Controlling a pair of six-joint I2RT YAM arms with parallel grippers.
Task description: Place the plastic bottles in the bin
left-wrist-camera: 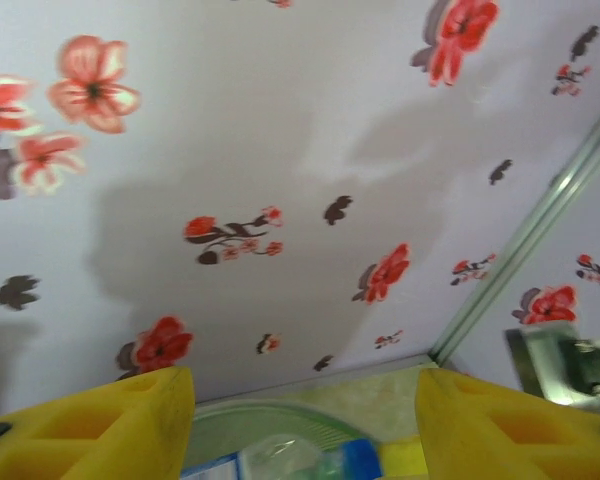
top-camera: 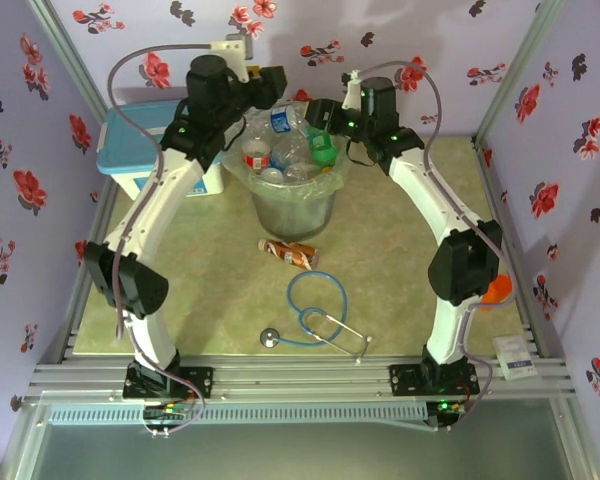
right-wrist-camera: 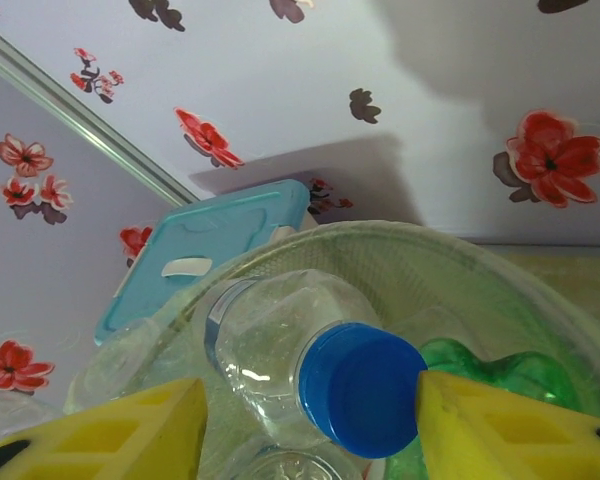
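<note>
Top external view, from the near edge outward: a stethoscope (top-camera: 315,318) lies coiled on the table (top-camera: 400,250) between the two arm bases. Just beyond it one orange-labelled bottle (top-camera: 288,252) lies on its side, near the foot of the bin (top-camera: 295,212) but outside it. An orange object (top-camera: 497,290) behind the right arm's elbow is too hidden to name.

Farther back, the bin is heaped to the rim with plastic bottles (top-camera: 275,150), a green bottle (top-camera: 323,148) among them. By my reading the task is nearly done, with the bottle on the table left to fetch.

Both grippers hang over the bin's far rim. The left gripper (top-camera: 277,97) is released, its yellow fingers (left-wrist-camera: 100,425) spread with nothing between them and the pile just below. The right gripper (top-camera: 323,112) also has its fingers (right-wrist-camera: 110,435) apart. A clear blue-capped bottle (right-wrist-camera: 280,350) lies between them atop the heap, its cap touching one pad only, so it looks let go rather than gripped.

Farthest left stands a white box with blue lid (top-camera: 140,150).
</note>
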